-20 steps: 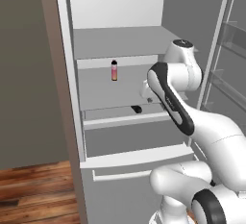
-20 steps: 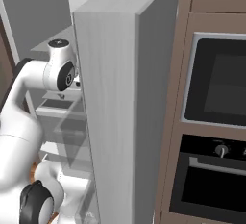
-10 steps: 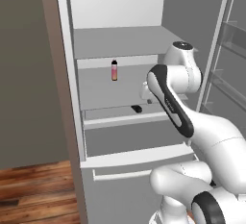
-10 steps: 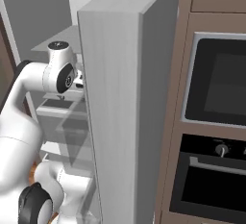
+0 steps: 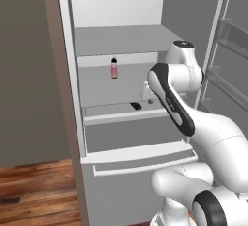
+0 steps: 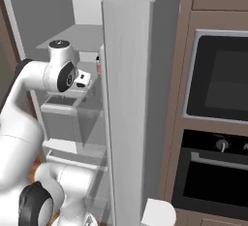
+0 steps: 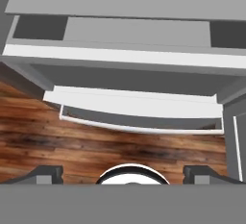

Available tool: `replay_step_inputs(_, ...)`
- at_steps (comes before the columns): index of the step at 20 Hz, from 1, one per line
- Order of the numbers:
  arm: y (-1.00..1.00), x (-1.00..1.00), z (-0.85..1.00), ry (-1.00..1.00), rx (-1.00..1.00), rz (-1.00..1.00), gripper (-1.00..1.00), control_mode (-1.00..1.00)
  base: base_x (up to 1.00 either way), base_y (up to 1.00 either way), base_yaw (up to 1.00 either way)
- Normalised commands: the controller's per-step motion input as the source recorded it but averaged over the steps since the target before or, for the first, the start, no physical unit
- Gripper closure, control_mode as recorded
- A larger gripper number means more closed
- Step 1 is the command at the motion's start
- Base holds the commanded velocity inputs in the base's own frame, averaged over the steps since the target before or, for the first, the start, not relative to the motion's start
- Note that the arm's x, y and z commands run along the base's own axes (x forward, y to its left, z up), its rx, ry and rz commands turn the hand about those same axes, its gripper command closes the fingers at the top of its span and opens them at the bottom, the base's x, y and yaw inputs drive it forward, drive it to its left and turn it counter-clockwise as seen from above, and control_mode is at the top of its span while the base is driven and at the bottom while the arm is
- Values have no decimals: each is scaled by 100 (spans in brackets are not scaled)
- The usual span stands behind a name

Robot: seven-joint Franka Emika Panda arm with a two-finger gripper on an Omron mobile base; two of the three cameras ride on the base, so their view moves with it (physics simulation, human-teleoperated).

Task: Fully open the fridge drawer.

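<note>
The fridge drawer point(image 5: 133, 134) is a wide grey box with a pale top rim, under the lower shelf of the open fridge. It stands out a little, and a strip of its inside shows behind the fridge drawer's point(image 7: 126, 79) rim in the hand view. My gripper point(image 5: 137, 106) hovers out in front of that rim, pointing down. In the hand view my gripper point(image 7: 124, 172) is open, its two dark tips far apart with nothing between them. In the right base view the fridge drawer point(image 6: 60, 119) shows below my hand.
A small pink bottle point(image 5: 114, 68) stands on the shelf above. Below the drawer sits a taller grey front with a long bar handle point(image 5: 145, 165). The open fridge door point(image 6: 131, 104) stands close on the right. Wood floor point(image 7: 72, 146) lies below; an oven point(image 6: 218, 79) is built in at right.
The hand has moved back from the fridge as the whole robot shifted. In the right base view the door edge and oven have shifted a little. The drawer looks unmoved.
</note>
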Motion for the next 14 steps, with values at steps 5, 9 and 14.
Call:
replay_step_inputs(5,0,0,0,0,0,0,-100,100,-50,0,0)
replay_step_inputs(9,0,0,0,0,0,0,-100,100,-20,0,0)
replay_step_inputs(14,0,0,0,0,0,0,-100,-100,0,0,0)
